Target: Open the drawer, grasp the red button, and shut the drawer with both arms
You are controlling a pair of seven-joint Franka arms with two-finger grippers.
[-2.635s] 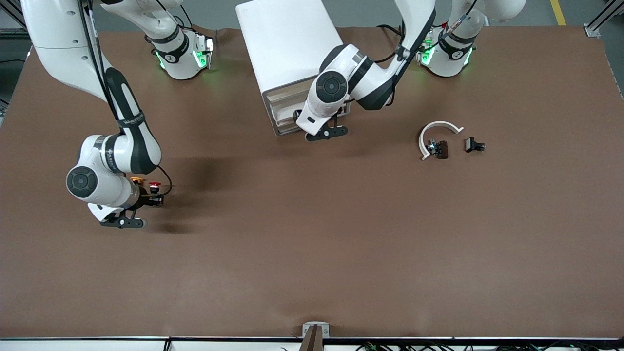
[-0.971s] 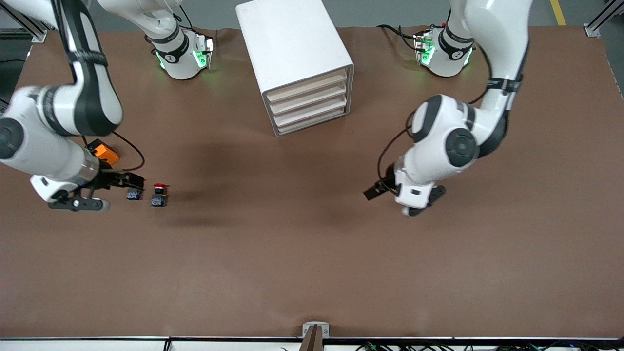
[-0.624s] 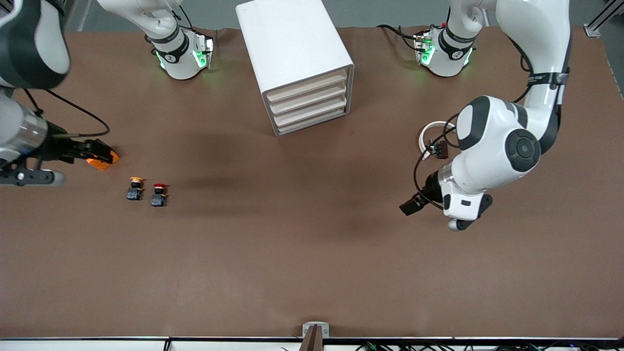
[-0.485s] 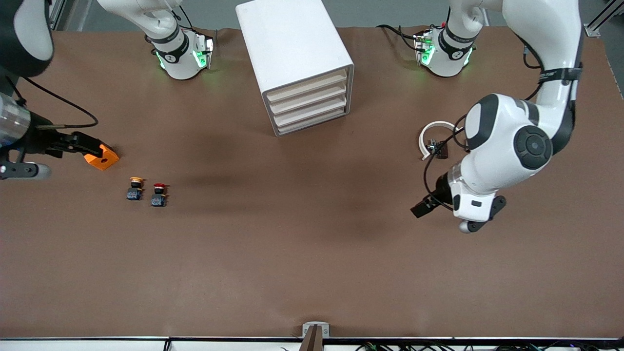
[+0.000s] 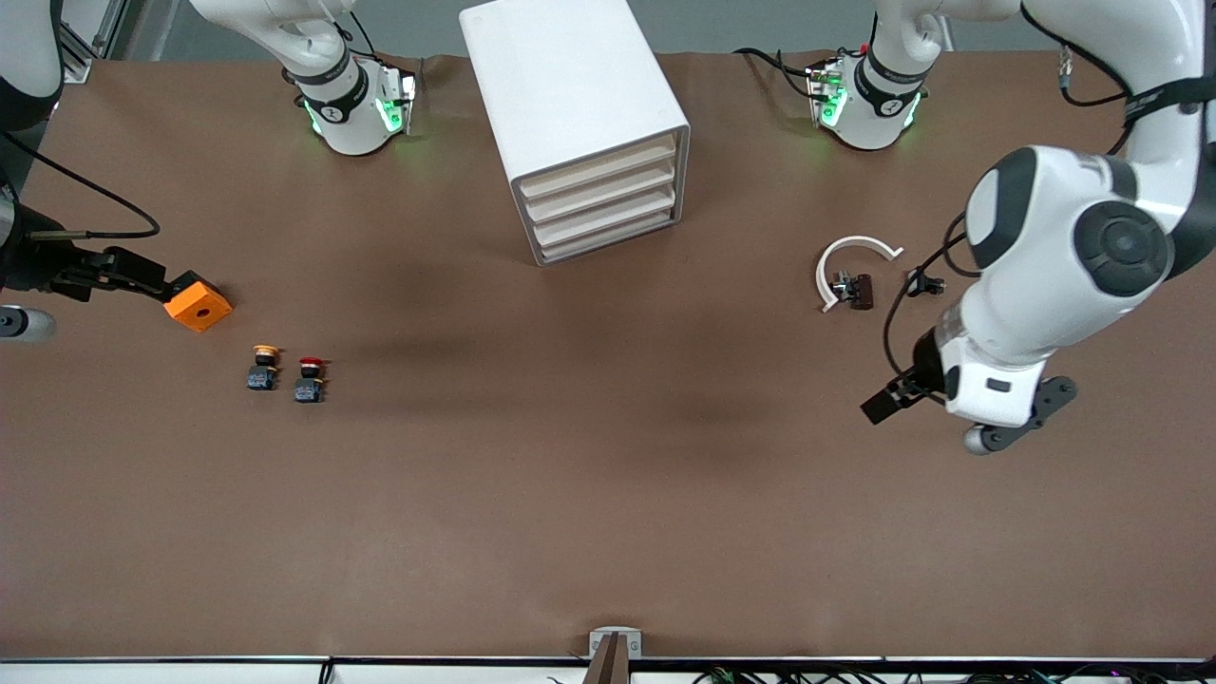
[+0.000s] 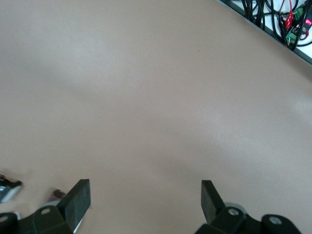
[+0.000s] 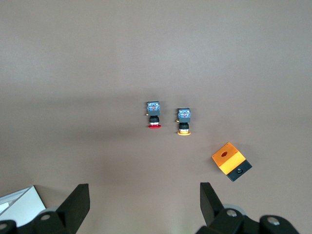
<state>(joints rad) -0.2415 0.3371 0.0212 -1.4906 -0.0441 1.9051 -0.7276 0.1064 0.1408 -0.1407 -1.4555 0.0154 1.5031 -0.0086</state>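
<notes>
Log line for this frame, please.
drawers: all shut | red button: on table beside yellow button | left pincer: open, empty | right pincer: open, empty

A robotics lab or test cell, judging by the two large white jointed robot arms with black rings (image 5: 1064, 247) bolted at bases lit with green status lights (image 5: 353, 109) along one edge of a wide table covered in plain brown matting (image 5: 608, 494). Bare grey floor with a yellow safety line (image 5: 1088, 24) and aluminium frame posts (image 5: 1168, 38) around it. Loose bundles of black cable with red and green connectors (image 6: 287, 19) along the table's edge. A plain white four-drawer cabinet (image 5: 575, 114) set out as a test prop
</notes>
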